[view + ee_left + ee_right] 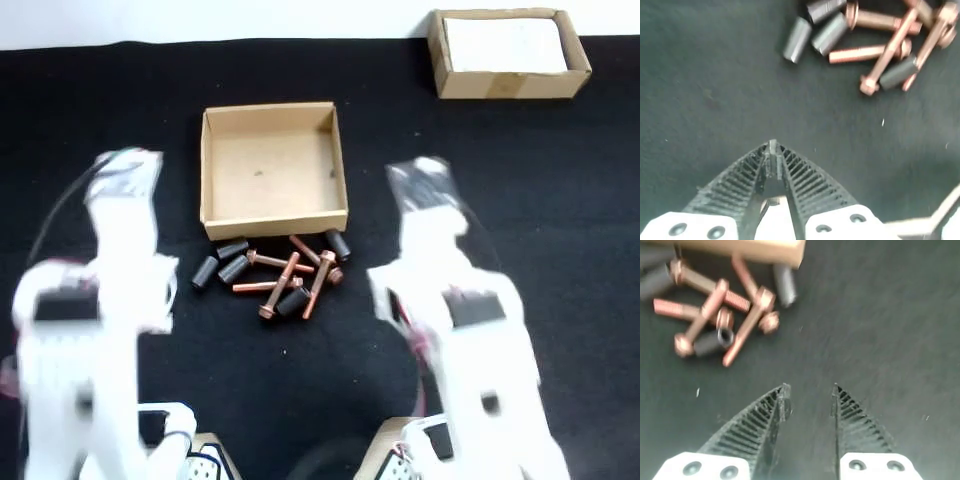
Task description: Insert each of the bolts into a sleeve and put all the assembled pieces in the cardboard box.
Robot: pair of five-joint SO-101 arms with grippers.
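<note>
Beside the cardboard box [274, 221] lie coppery bolts [283, 283] among dark sleeves [233, 268].

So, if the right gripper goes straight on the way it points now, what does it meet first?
Probably only the black table, since the open right gripper aims past the pile. The nearest piece, a dark sleeve beside the corner of the cardboard box, lies off that line, though depth is unclear.

cardboard box [730, 247]: right wrist view, one wall and a corner show; the rest runs past the edge
bolts [939, 29]: left wrist view, partly cropped
sleeve [652, 282]: partly cropped, blurred
</note>
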